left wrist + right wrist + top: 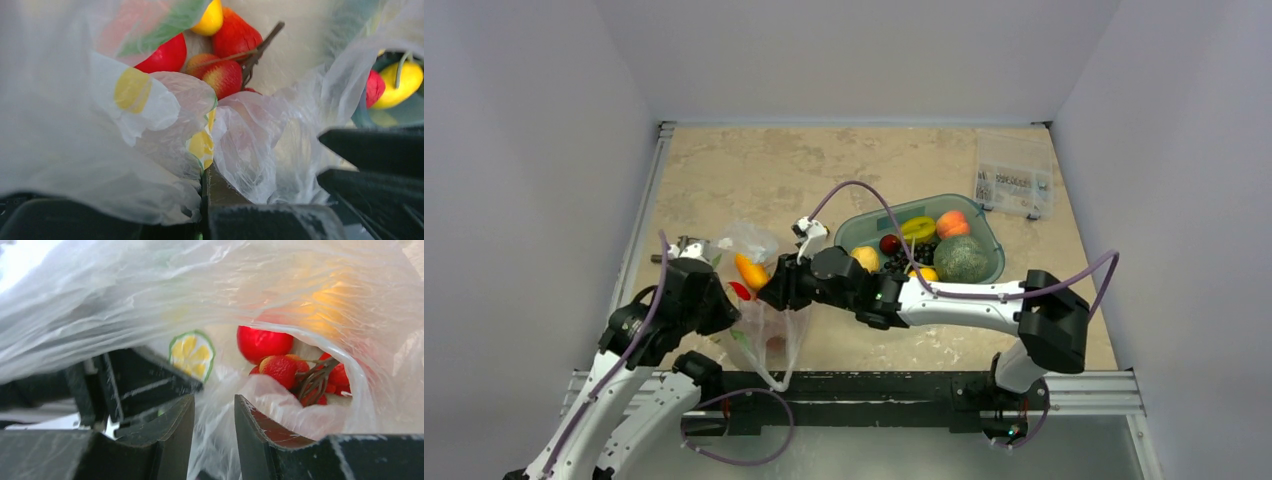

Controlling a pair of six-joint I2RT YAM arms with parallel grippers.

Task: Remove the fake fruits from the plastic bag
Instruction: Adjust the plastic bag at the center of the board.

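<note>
The clear crinkly plastic bag (pixel 764 300) lies between my two grippers, left of the tub. In the top view an orange mango-like fruit (pixel 750 270) and a red fruit (pixel 740 291) show through it. My left gripper (pixel 721 303) is shut, pinching the bag's film (pixel 165 150) at the mouth (pixel 210 175). Its view looks in at a red apple (pixel 167 56) and a red cherry-like bunch (pixel 220 76). My right gripper (pixel 776 290) is at the bag's mouth, jaws apart with film between them (pixel 214 405). Its view shows the apple (pixel 264 342) and the cherry bunch (pixel 300 374).
A teal-tinted oval tub (pixel 864 222) with several fruits, including a large dark-green bumpy one (pixel 961 258), stands right of the bag, just behind my right forearm. A small clear compartment box (pixel 1014 185) sits at the back right. My left fingers (pixel 145 382) show close beside the right jaws.
</note>
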